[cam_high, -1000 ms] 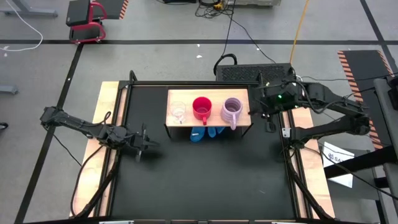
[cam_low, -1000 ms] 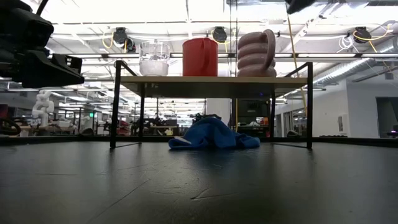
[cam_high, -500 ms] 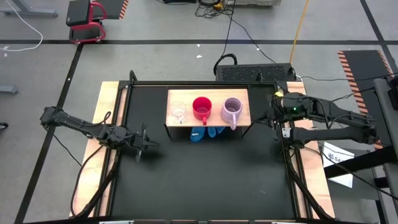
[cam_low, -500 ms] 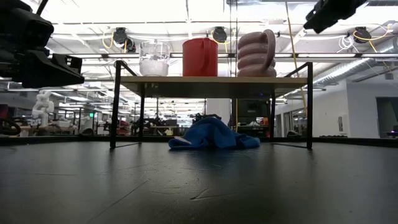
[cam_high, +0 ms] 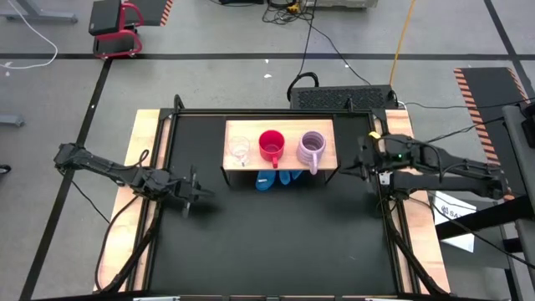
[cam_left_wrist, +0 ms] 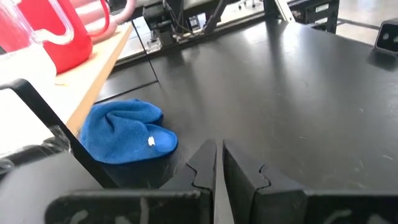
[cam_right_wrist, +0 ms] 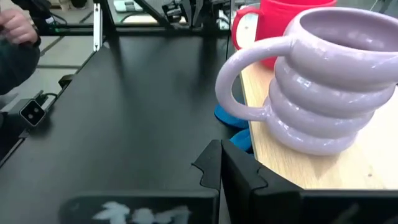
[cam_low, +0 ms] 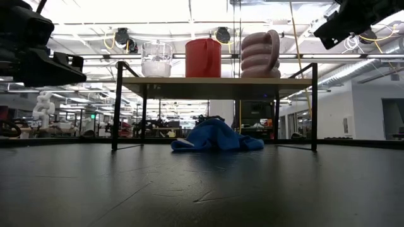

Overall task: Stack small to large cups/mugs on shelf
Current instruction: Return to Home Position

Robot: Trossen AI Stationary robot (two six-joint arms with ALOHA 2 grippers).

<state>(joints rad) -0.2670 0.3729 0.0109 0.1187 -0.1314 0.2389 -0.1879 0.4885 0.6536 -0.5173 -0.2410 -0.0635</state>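
Observation:
The shelf [cam_high: 328, 134] stands at the table's far middle, a wooden board on a black frame. Three cups stand upright on it in a row: a clear glass [cam_high: 240, 149] at the left, a red mug [cam_high: 271, 145] in the middle and a lilac mug [cam_high: 312, 147] at the right. The lilac mug's handle [cam_right_wrist: 239, 81] faces the near side. My right gripper [cam_high: 349, 169] hangs shut just off the shelf's right end, about level with the lilac mug [cam_right_wrist: 329, 81], and touches nothing. My left gripper [cam_high: 197, 191] waits shut over the table's left part.
A crumpled blue cloth [cam_high: 276, 178] lies on the black tabletop under the shelf. The near half of the tabletop [cam_high: 276, 242] is bare. A person's hand [cam_right_wrist: 15, 25] shows beyond the table in the right wrist view.
My right gripper has come down and drawn back toward the table's right edge, away from the shelf's right end. It has tipped from pointing steeply down toward nearly level, and its fingers have stayed shut. The cups have not moved.

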